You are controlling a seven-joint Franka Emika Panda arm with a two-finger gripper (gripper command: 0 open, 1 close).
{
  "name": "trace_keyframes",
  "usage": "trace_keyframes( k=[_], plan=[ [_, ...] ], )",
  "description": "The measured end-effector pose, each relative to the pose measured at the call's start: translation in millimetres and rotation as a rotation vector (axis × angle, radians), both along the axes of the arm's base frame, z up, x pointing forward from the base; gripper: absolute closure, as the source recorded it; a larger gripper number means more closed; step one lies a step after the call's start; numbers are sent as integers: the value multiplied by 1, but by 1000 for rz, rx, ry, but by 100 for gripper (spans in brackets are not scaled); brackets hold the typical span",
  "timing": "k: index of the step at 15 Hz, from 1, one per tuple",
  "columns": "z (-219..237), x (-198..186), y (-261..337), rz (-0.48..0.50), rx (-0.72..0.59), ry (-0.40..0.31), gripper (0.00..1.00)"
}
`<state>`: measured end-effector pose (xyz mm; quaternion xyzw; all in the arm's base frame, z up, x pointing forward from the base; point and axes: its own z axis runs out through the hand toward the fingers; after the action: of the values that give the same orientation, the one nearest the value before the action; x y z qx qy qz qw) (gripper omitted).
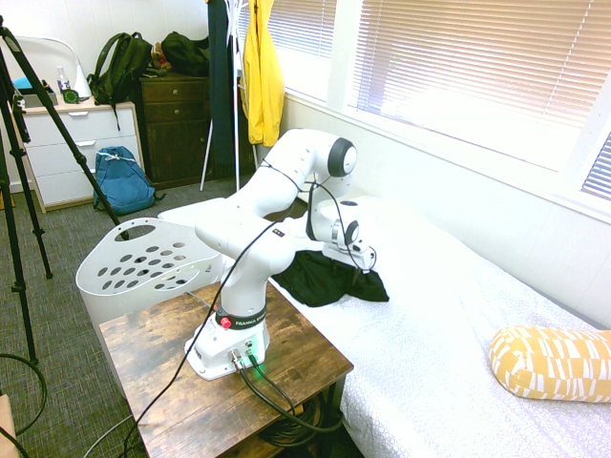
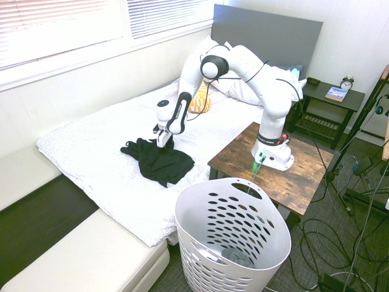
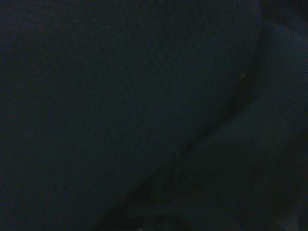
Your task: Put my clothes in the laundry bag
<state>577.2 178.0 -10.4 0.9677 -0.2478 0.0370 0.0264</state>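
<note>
The crumpled black garment point(image 2: 159, 164) is touched on the patterned white bedspread point(image 2: 106, 137) by the gripper point(image 2: 164, 140), its fingers spread

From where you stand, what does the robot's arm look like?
It's a smooth, rounded white arm with black round caps at its joints, black cables running along it, dark lettering, and a little red part near the bottom.

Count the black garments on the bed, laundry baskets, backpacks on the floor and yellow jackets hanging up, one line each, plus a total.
Black garment: 1
Laundry basket: 1
Blue backpack on the floor: 1
Hanging yellow jacket: 1
Total: 4
</note>
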Motion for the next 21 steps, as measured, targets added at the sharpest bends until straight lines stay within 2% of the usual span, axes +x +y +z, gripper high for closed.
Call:
trace_keyframes(
  k=[1,3,7,13,21],
  plan=[
    [-23,6,-3,-8,11,8,100],
    [-39,20,-3,-6,31,9,100],
    [-31,35,-12,-43,74,6,100],
    [-31,39,-27,-87,123,-16,100],
    [-29,37,-32,-79,135,-42,100]
  ],
)
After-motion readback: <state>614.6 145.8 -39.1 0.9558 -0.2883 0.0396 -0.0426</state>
